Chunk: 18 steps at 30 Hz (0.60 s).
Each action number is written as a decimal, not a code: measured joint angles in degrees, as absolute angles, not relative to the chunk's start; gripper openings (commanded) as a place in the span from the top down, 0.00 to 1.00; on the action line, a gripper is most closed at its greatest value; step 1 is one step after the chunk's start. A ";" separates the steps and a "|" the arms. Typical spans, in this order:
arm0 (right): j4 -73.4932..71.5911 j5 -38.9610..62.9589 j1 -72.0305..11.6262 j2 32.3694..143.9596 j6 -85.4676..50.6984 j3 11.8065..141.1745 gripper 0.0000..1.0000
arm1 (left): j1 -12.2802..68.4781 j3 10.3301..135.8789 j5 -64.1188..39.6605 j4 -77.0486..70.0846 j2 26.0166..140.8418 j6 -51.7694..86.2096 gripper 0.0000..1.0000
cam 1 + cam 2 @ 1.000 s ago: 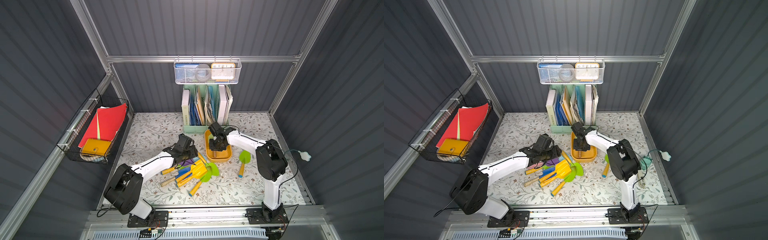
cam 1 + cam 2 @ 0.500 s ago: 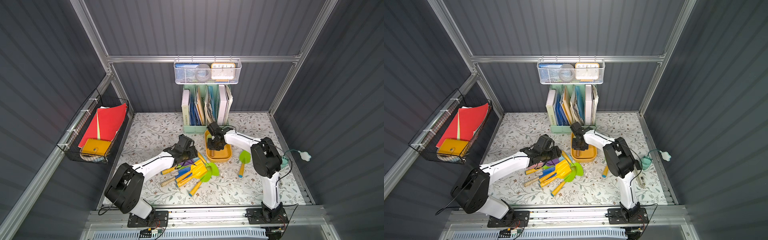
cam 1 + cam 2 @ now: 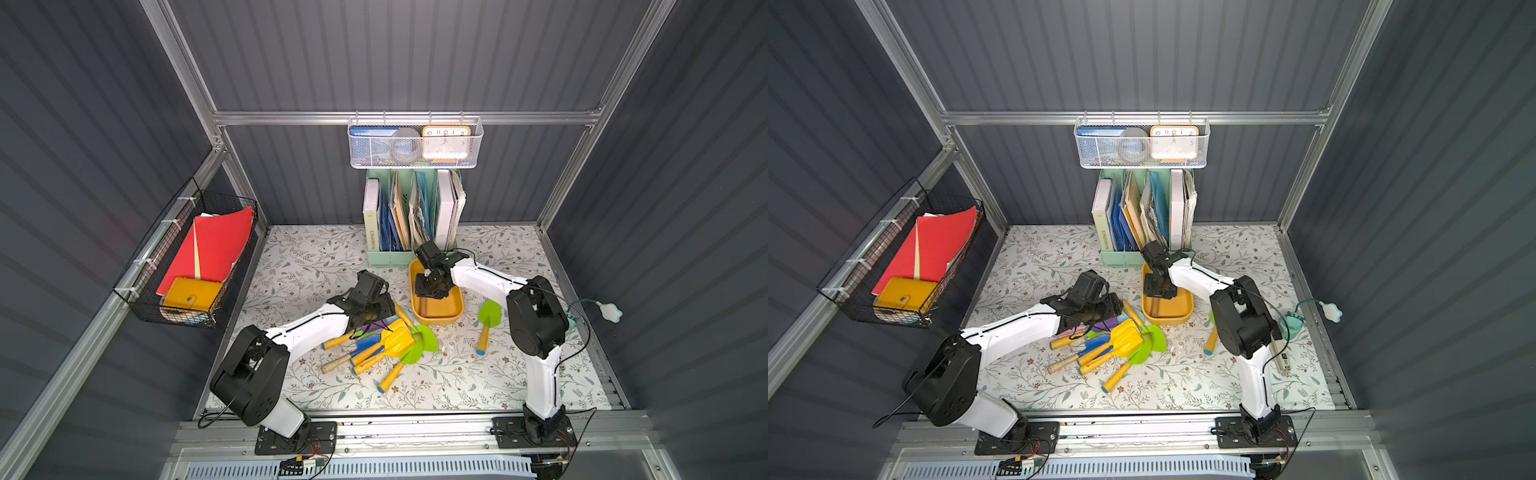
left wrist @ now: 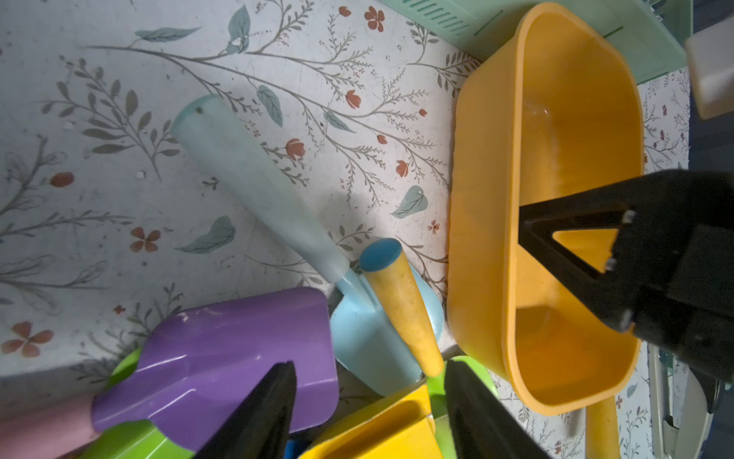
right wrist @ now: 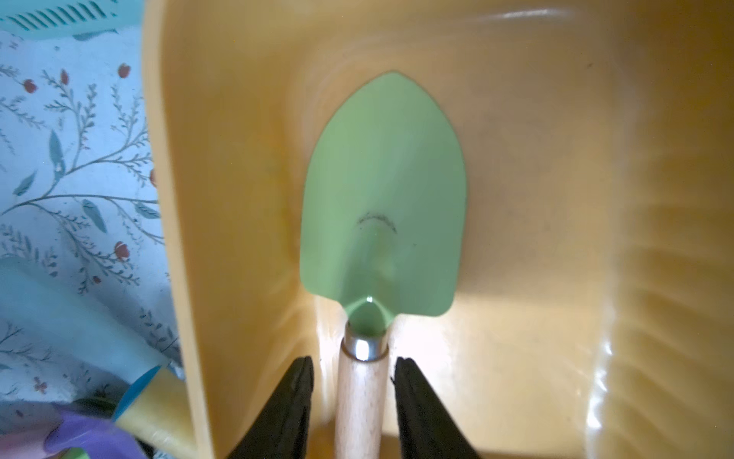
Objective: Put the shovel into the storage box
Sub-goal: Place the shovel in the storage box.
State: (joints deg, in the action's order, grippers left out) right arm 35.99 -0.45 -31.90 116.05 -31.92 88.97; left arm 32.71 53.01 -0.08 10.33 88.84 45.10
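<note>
Right claw [image 5: 354, 359], floral tabletop [image 3: 316, 257], grey walls [image 3: 395, 62]

One shovel [image 5: 383, 198] inside storage box [image 3: 436, 320], file rack [image 3: 388, 259] just behind it, shovel pile [image 3: 386, 343] left of it

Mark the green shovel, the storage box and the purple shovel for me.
green shovel [image 5: 381, 190]: right wrist view, middle of its blade.
storage box [image 4: 482, 238]: left wrist view, outer side wall.
purple shovel [image 4: 238, 345]: left wrist view, middle of its blade.
</note>
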 measured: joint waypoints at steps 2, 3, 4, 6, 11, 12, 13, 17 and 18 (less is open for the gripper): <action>36.32 -0.64 -31.90 113.49 -32.10 87.79 0.55 | 32.71 53.04 0.10 10.50 88.84 44.62 0.31; 36.49 -0.80 -31.90 112.03 -32.14 87.13 0.53 | 32.71 53.04 0.08 10.57 88.84 44.21 0.31; 36.62 -0.97 -31.90 110.56 -32.23 86.39 0.52 | 32.71 53.04 0.05 10.68 88.84 43.72 0.30; 36.75 -1.30 -31.90 107.74 -32.36 84.73 0.49 | 32.71 53.04 -0.03 10.87 88.77 42.92 0.26; 37.58 -2.17 -31.90 102.26 -32.73 80.23 0.43 | 32.71 53.08 -2.26 11.11 88.33 41.28 0.24; 37.80 -2.44 -31.90 101.34 -32.93 79.35 0.40 | 32.71 53.15 -2.92 11.14 88.23 41.01 0.24; 37.93 -2.70 -31.90 100.38 -33.17 78.37 0.40 | 32.71 53.19 -3.68 11.11 88.16 40.75 0.24; 38.89 -3.86 -31.86 96.49 -33.87 74.85 0.40 | 32.73 53.25 -6.31 11.14 88.03 39.97 0.24; 39.27 -4.21 -31.81 95.35 -34.04 74.04 0.40 | 32.80 53.30 -7.03 11.11 88.03 39.79 0.24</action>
State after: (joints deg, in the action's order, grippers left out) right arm 39.27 -4.21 -31.81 95.35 -34.04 74.04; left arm 32.80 53.30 -7.03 11.11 88.03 39.79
